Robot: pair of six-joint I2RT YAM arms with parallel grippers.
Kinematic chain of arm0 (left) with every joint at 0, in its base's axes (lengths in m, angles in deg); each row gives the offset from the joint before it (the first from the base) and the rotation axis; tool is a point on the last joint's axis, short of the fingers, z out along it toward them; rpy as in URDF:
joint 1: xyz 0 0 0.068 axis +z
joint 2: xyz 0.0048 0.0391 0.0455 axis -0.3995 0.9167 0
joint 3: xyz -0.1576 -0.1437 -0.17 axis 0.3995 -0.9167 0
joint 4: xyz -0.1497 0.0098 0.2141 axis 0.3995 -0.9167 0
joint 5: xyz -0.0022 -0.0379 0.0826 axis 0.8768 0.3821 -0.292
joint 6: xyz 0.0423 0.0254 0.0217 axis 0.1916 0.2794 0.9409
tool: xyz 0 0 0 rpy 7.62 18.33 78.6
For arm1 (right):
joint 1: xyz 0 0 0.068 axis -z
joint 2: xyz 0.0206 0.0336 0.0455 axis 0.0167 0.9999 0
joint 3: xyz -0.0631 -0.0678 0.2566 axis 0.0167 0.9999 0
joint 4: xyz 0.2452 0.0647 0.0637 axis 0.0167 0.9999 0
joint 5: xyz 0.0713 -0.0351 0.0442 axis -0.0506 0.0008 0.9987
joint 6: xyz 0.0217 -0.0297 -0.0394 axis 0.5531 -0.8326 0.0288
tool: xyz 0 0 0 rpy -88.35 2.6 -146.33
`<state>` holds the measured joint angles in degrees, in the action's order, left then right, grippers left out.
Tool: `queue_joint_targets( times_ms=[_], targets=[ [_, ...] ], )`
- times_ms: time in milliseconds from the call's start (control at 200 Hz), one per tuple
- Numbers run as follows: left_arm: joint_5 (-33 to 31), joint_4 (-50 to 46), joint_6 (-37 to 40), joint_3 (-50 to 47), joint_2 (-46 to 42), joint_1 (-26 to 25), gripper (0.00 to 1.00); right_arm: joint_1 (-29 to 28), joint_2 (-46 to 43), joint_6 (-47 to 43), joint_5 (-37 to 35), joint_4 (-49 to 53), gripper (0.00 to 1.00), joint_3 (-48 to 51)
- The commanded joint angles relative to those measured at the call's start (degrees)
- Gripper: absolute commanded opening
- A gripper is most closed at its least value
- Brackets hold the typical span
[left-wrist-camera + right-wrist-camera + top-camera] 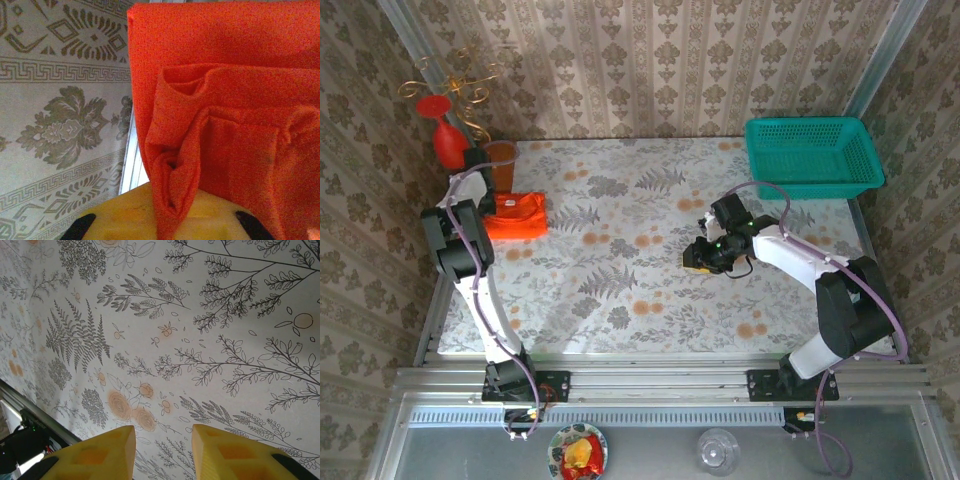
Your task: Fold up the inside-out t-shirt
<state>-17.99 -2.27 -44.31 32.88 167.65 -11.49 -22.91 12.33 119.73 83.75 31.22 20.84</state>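
Shirt: folded, at the far-left edge of the table.
Left jaws: against shirt's fold; apart or together, cannot tell.
Right jaws: apart, empty, over open mid-table.

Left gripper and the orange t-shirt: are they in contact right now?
Touching. In the left wrist view, a fold of the inside-out t-shirt runs down across the left gripper's yellow fingers, with no gap.
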Motion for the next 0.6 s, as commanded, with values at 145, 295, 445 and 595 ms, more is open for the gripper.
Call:
queue_joint_targets(
  times_ms=[145, 295, 445, 595],
  targets=[
    [-0.2, -0.3, -1.4, 3.8, -4.4, 0.4, 0.34, 0.2, -2.9, -1.1, -1.1, 5.1, 0.37, -2.7],
    [1.7, -1.1, -3.0, 4.4, -7.4, 0.2, 0.4, 0.2, -5.6, -2.4, -5.3, 7.7, 0.38, -3.2],
    [6.3, -1.5, -4.5, 2.7, -13.1, -1.0, 0.46, 0.6, -7.9, -4.2, -13.3, 8.9, 0.47, -2.8],
    [11.3, 1.3, -6.2, -3.1, -20.8, -2.8, 0.61, 0.9, -10.7, -5.3, -23.8, 7.8, 0.64, -1.2]
  ],
)
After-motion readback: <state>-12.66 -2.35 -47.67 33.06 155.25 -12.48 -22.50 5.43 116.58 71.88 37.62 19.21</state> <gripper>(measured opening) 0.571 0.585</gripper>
